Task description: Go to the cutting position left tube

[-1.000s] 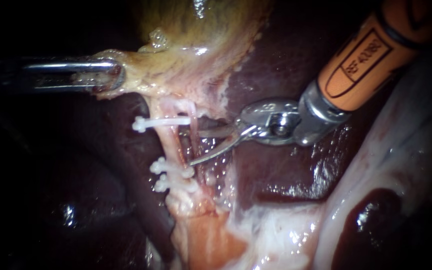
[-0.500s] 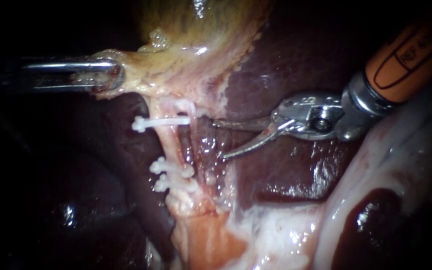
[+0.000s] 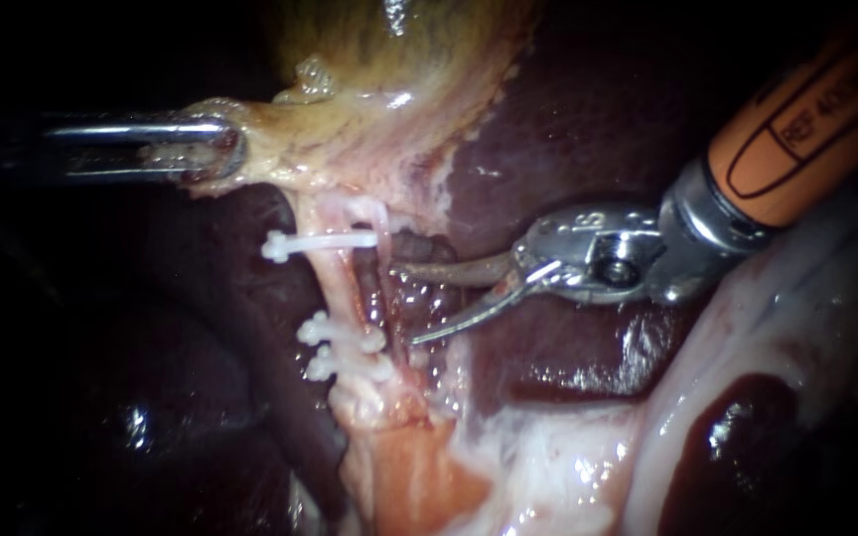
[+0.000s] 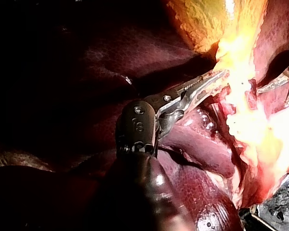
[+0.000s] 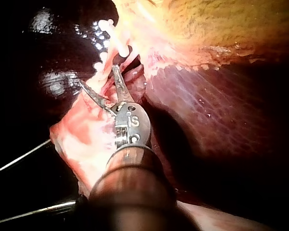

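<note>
In the endoscope view two tubes run down from the yellow gallbladder (image 3: 389,89): the pale pink left tube (image 3: 334,283) and a darker right tube (image 3: 370,286). One white clip (image 3: 320,241) sits high across them, and two more clips (image 3: 340,347) lie lower. My right instrument (image 3: 404,303) has curved blades that stand open just right of the tubes, level with the stretch between the clips, and the upper tip is close to the right tube. My left instrument (image 3: 218,149) is shut on the gallbladder's lower edge. The right wrist view shows the open blades (image 5: 98,79) ahead of the clips (image 5: 108,29).
Dark liver (image 3: 568,129) lies behind and to both sides. Pale glistening tissue (image 3: 727,328) runs along the lower right. An orange-pink stump (image 3: 409,467) sits under the lower clips. My left instrument (image 4: 207,83) holds bright yellow tissue in its wrist view.
My right instrument drew back to the right, then came left again toward the tubes. Its blades stay open. The left instrument has kept its hold without moving.
</note>
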`<state>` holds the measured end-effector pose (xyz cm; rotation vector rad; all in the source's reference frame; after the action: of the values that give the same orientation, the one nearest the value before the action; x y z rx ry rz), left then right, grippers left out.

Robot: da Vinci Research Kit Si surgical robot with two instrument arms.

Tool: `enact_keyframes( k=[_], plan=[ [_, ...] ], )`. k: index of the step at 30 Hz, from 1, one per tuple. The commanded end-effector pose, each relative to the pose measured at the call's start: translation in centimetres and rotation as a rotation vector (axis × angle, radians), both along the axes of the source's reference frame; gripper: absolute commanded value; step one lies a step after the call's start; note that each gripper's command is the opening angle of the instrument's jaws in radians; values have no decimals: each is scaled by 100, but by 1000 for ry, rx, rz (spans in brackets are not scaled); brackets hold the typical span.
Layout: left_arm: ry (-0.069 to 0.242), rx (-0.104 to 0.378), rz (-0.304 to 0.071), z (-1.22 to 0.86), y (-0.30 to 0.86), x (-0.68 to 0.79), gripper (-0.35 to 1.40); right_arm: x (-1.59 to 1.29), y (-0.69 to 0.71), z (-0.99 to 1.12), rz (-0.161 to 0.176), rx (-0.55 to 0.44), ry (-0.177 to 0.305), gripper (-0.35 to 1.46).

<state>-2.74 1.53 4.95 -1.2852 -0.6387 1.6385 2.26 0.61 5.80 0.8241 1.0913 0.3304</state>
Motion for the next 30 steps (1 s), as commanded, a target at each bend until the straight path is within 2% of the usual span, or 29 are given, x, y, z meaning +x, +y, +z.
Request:
enact_keyframes(
  k=[1,8,12,17,30],
  plan=[
    [0,0,0,0,0,0,-35,3,-1,3,-1,0,-1,141],
    [0,0,0,0,0,0,-35,14,-4,23,8,19,-13,141],
    [0,0,0,-1,0,0,-35,16,-4,39,2,23,-42,141],
    [0,0,0,-1,0,0,-35,22,-5,58,1,25,-57,141],
    [0,0,0,-1,0,0,-35,56,-6,63,-18,39,-46,141]
  ],
)
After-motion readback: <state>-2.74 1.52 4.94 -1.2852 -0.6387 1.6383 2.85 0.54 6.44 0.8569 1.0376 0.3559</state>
